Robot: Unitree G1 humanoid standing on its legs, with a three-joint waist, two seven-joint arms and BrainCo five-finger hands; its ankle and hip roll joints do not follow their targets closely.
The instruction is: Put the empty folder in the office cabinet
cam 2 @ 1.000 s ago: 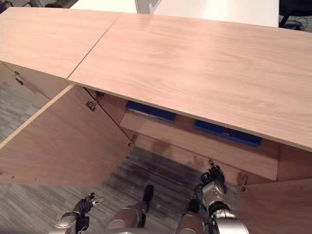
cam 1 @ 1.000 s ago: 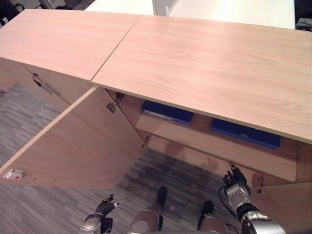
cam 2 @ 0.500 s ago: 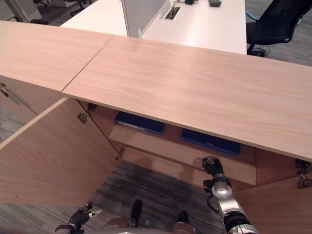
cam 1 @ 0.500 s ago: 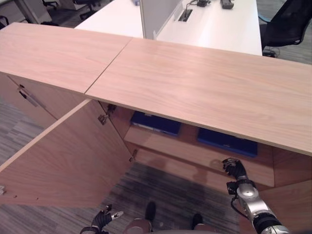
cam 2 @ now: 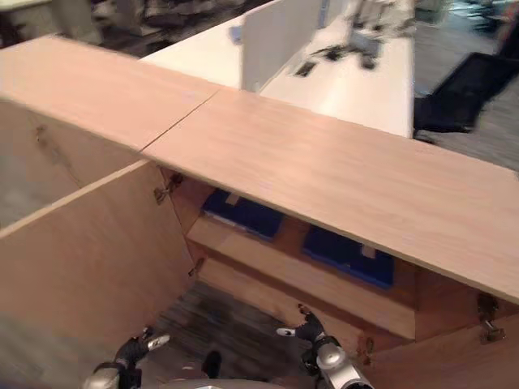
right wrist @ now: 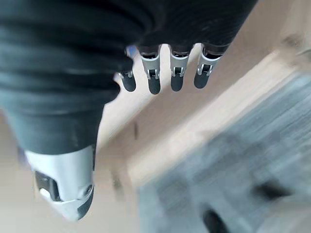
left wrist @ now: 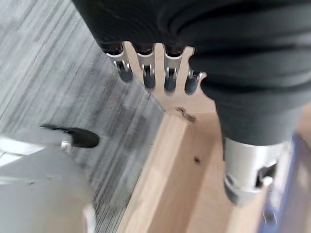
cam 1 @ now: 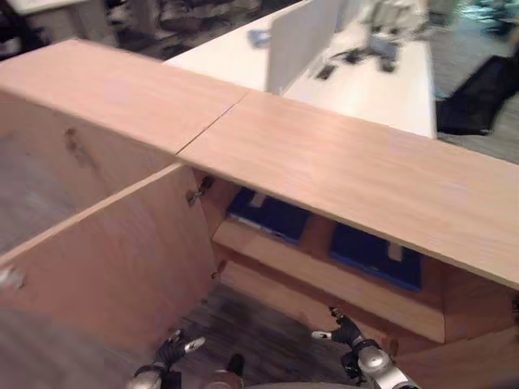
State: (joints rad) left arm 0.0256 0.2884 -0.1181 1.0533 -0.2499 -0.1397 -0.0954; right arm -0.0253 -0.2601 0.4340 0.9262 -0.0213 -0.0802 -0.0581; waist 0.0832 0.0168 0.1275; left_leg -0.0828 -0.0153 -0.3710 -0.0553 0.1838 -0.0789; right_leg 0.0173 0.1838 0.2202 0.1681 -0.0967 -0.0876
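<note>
Two blue folders lie flat on the upper shelf of the open wooden cabinet (cam 1: 340,170): one at the left (cam 1: 268,215), one at the right (cam 1: 373,255). My left hand (cam 1: 170,352) hangs low over the carpet beside the open left door (cam 1: 113,251), fingers (left wrist: 147,75) straight and holding nothing. My right hand (cam 1: 345,332) is in front of the cabinet's lower front, below the shelf (cam 1: 324,271), open and empty too, its fingers (right wrist: 153,77) spread toward bare wood and carpet.
The left door swings far out over the grey carpet (cam 1: 268,332). A second open door (cam 1: 478,365) shows at the lower right. Behind the cabinet stand a white desk (cam 1: 357,73) with a divider panel (cam 1: 304,36) and a black chair (cam 1: 478,97).
The camera has shifted, showing more of the room behind. My right hand has risen a little and moved further left. The left hand stays low.
</note>
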